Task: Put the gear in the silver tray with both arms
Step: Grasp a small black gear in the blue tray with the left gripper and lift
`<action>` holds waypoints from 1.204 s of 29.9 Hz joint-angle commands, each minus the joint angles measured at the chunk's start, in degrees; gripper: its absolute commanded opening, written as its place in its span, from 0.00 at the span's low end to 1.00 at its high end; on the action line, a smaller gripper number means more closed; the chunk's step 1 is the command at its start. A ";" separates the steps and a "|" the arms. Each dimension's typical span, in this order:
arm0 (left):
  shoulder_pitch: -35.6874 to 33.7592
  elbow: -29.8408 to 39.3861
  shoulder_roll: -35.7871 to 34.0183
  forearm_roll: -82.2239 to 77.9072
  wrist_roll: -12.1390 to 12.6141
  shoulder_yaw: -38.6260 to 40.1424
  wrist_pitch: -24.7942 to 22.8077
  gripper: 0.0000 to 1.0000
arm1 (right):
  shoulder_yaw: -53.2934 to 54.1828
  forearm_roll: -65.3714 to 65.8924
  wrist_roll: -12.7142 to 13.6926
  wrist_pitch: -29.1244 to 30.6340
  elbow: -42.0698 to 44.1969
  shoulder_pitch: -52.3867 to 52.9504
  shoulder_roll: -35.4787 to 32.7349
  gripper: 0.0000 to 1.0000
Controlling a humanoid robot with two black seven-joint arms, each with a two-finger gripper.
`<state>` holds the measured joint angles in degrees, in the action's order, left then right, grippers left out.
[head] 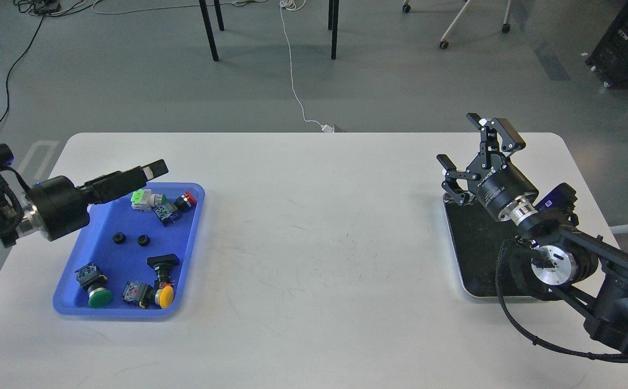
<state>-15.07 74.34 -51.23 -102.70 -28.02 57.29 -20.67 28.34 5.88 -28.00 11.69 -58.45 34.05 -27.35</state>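
Observation:
Two small black gears lie side by side in the middle of the blue tray at the left. The silver tray, with its dark floor, sits at the right and holds nothing that I can see. My left gripper is seen side-on above the blue tray's far edge, pointing right; its fingers overlap, so I cannot tell them apart. It holds nothing visible. My right gripper is open and empty above the silver tray's far left corner.
The blue tray also holds several push-button switches: a green one, a red one, a yellow one and another green one. My right arm covers the silver tray's right part. Chair legs and cables lie on the floor beyond.

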 commanded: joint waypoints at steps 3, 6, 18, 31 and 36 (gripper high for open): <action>-3.91 -7.35 -1.77 -18.32 0.02 -7.88 7.31 0.97 | -0.04 0.01 0.00 0.00 0.09 0.05 0.89 0.99; -8.30 -10.96 -1.77 -20.09 0.02 -14.46 7.93 0.95 | -0.04 0.01 0.00 0.00 0.00 0.14 0.89 0.99; -21.06 -21.61 2.54 -19.82 0.02 -32.77 9.60 0.80 | 0.14 0.01 0.00 0.00 -0.09 0.05 0.89 0.99; -20.44 -24.06 5.17 -20.00 0.02 -33.03 9.60 0.77 | 0.14 0.01 0.00 -0.09 0.00 0.05 0.80 0.99; -20.53 -24.59 5.88 -19.82 0.02 -35.05 9.77 0.70 | 0.14 0.01 0.00 -0.09 0.00 -0.13 0.72 0.99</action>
<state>-35.53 49.98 -45.65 -122.65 -27.99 23.58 -11.06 28.48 5.89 -28.00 11.62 -58.42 34.06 -26.61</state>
